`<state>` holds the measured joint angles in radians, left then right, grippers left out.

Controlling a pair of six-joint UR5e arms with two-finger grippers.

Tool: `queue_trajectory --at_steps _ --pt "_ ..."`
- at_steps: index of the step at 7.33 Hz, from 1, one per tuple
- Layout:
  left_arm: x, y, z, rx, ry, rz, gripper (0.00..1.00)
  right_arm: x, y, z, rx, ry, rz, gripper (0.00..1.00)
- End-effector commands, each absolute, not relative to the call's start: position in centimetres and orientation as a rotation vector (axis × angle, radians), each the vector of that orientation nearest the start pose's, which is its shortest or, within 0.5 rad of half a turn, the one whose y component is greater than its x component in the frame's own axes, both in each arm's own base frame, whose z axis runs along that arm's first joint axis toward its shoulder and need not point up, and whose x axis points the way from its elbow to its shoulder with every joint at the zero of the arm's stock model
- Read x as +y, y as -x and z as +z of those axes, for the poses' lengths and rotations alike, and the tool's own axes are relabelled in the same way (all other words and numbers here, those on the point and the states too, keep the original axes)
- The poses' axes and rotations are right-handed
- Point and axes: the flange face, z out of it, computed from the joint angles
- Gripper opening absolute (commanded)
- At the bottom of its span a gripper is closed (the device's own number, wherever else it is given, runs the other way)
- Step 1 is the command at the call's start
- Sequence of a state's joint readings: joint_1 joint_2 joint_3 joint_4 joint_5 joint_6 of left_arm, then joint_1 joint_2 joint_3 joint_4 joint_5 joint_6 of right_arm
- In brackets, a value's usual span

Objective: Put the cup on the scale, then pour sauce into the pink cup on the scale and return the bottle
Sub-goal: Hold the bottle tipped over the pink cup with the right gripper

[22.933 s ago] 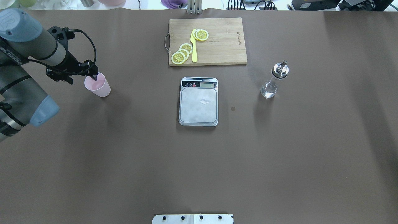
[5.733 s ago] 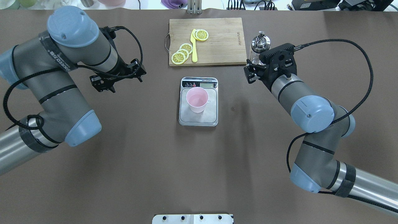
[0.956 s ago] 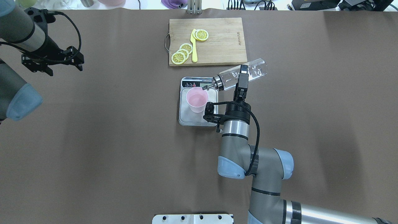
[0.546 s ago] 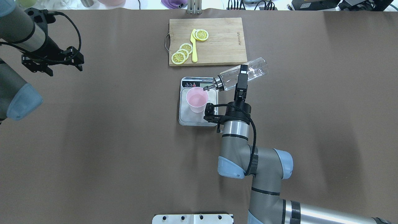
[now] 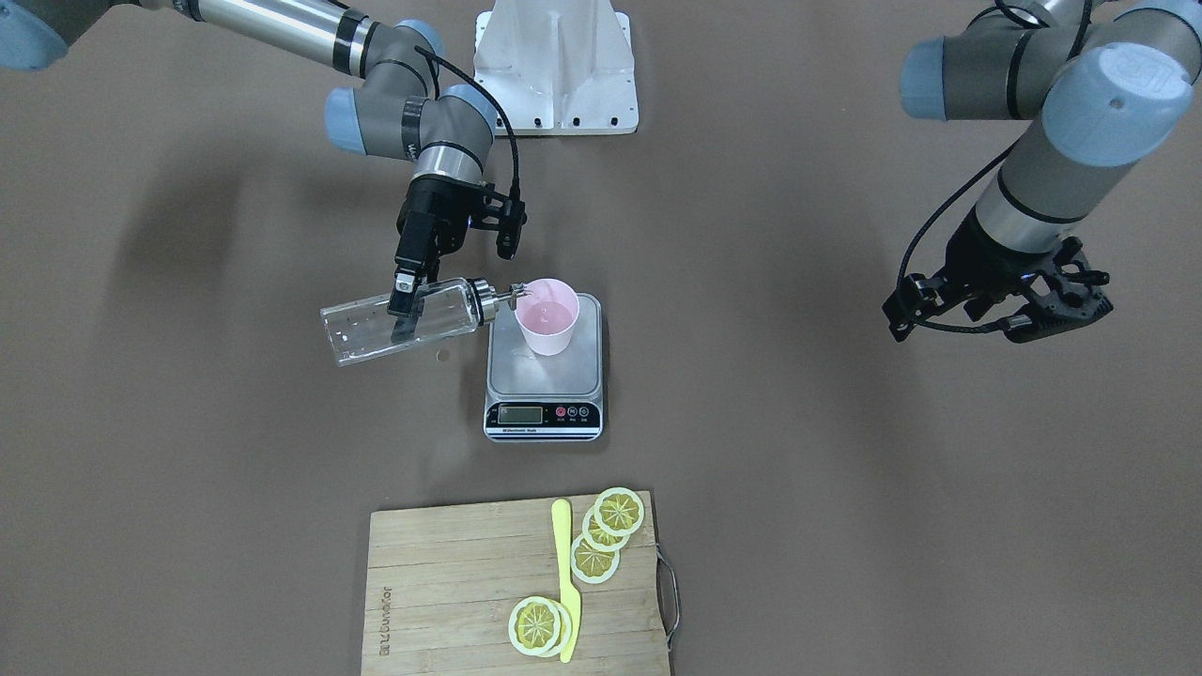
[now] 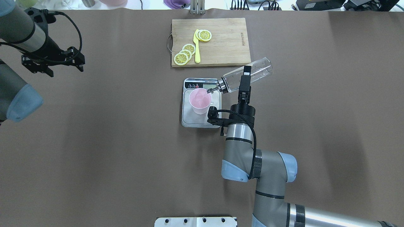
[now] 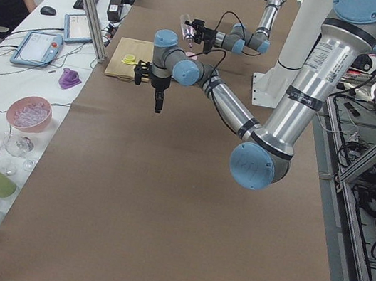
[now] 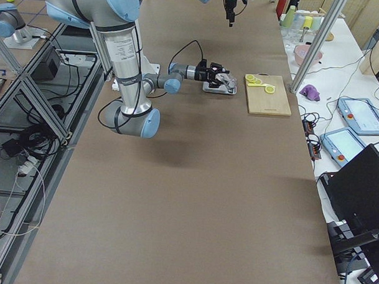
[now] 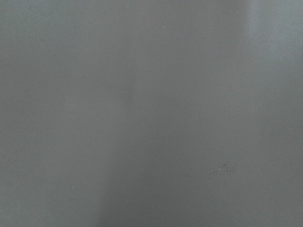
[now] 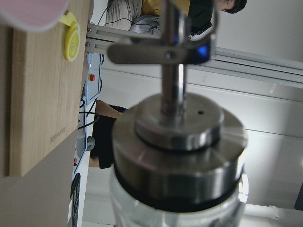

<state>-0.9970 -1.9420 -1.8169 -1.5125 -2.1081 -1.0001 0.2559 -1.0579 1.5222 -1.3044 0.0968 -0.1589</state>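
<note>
Bottle [image 6: 258, 71] slightly farther right; within right claw [image 6: 245, 77]

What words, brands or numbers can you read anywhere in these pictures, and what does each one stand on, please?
No text is legible enough to quote.
On the cutting board: a burned-in brand mark, too small to read.
On the scale: display and button labels, too small to read.
On the bottle: no markings visible.
</note>
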Motion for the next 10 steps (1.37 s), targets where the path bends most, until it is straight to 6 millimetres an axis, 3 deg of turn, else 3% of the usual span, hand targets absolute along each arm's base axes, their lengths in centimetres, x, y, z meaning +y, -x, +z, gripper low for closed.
queue_trajectory --at_steps 1,5,10 --pt "-55.2 -25.87 35.15 0.756 -0.014 -0.256 0.98 -38.43 56.07 29.45 0.886 -1.271 -0.652 0.0" --pt "-55.09 -25.79 34.91 0.758 -0.016 -0.257 0.98 -38.05 55.57 29.09 0.526 -1.361 -0.507 0.0" --pt "-54.96 -25.69 34.64 0.759 -0.017 -0.262 0.98 -38.68 55.29 28.6 0.25 -1.365 -0.371 0.0"
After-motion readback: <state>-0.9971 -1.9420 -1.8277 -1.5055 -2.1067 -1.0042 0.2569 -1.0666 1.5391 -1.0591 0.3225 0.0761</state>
